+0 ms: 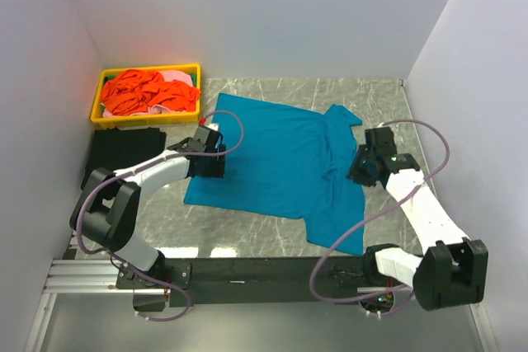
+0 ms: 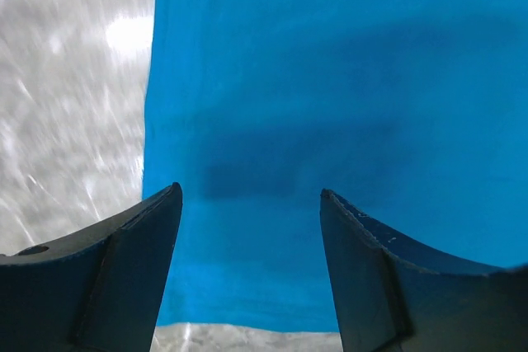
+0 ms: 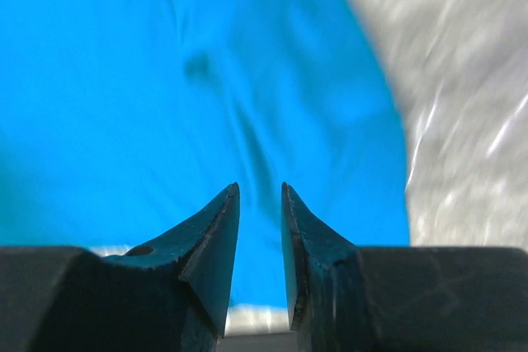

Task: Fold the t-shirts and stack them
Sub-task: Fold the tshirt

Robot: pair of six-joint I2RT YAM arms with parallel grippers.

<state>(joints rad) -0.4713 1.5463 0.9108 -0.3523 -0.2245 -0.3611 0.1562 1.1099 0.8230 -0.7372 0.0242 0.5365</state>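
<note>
The large teal-blue cloth t-shirt point(image 1: 280, 162) lay spread on the grey marbled bench point(image 1: 247, 241) between two tools. The left tool point(image 2: 252, 195) hung released, jaws wide, over its straight left edge. The right tool point(image 3: 260, 189), jaws barely parted and empty, hung over its rumpled right side. One flat black cloth shirt point(image 1: 120, 154) lay further left, and orange-red shirts point(image 1: 136, 92) and pink cloth point(image 1: 177, 80), heaped beyond counting, filled one yellow plastic tray point(image 1: 148, 67).

No text or number is legible (the teal t-shirt point(image 1: 280, 162) is plain).
</note>
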